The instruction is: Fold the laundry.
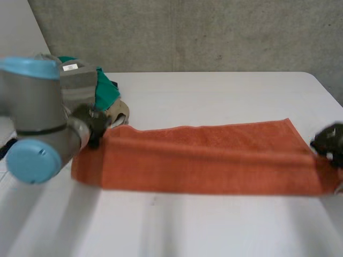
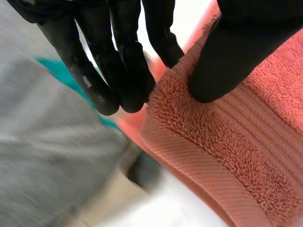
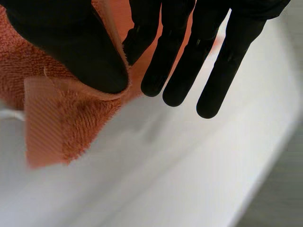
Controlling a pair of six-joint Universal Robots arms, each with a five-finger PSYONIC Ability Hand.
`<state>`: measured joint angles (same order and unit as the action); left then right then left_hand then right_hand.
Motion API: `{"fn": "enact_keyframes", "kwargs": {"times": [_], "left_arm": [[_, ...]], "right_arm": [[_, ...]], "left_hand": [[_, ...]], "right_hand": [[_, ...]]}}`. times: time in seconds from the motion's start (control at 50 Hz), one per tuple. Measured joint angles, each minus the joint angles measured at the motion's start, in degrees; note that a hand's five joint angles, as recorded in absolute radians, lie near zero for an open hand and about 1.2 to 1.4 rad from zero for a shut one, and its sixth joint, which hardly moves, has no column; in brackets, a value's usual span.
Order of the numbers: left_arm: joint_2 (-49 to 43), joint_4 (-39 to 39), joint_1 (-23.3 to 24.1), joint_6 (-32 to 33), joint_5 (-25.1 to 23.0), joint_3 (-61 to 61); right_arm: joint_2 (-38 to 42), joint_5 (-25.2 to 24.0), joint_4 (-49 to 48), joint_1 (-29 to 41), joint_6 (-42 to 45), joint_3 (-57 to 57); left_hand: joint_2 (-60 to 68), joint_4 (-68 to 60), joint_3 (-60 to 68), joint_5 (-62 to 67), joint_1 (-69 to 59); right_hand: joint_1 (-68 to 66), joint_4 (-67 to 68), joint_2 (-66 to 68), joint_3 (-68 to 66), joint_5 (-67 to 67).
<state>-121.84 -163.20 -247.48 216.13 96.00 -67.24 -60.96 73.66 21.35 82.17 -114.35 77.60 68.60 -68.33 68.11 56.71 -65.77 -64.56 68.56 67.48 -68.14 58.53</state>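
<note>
- an orange towel (image 1: 203,158) is being held out as a long strip across the middle of the white table (image 1: 214,91), held up off it between the two hands; a crease is being shown along its length, so a lengthwise fold is judged to be in place already.
- the left hand (image 1: 94,124) is being kept at the far corner of the towel's left end; in the left wrist view the thumb (image 2: 232,52) is being pressed onto the terry just inside the hem while the fingers (image 2: 128,71) are being held against the edge, so the corner is being pinched.
- the right hand (image 1: 329,140) is being kept at the towel's right end; in the right wrist view a corner is being clamped between its thumb and one finger, with the other fingers being held straight and free above the table.
- a green cloth (image 1: 107,91) and a grey cloth (image 1: 77,80) are being left in a heap at the table's far left, just beside the left-hand corner.
- step judged: the towel is being swung quickly by both hands, to be shaken out and spread.
- next move judged: both pinches are to be kept, both ends are to be lifted together and swung toward the back of the table, and the corners are to be kept apart; the left end is to be kept clear of the heap.
</note>
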Motion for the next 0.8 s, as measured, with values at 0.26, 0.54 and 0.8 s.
{"fn": "enact_keyframes", "kwargs": {"times": [0.26,0.54,0.8], "left_arm": [[-0.30,-18.30,0.91,-5.52,5.30,32.59],[1.44,-20.92,-0.10,-12.53,1.77,25.70],[-4.51,-24.53,1.43,-12.89,-0.59,1.28]], "right_arm": [[-2.12,9.37,-29.95,4.07,-33.00,-26.82],[-4.76,5.45,-30.15,3.80,-40.88,-23.59],[-0.08,-3.14,-24.75,-0.71,-31.08,-2.97]], "left_hand": [[0.00,-0.15,0.04,0.00,0.00],[0.10,-0.18,0.12,0.00,0.00],[0.15,-0.20,0.13,0.00,0.00]], "right_hand": [[0.00,0.01,0.00,0.00,0.19],[0.00,0.02,0.00,0.00,0.60],[0.00,0.03,0.00,0.00,0.60]]}}
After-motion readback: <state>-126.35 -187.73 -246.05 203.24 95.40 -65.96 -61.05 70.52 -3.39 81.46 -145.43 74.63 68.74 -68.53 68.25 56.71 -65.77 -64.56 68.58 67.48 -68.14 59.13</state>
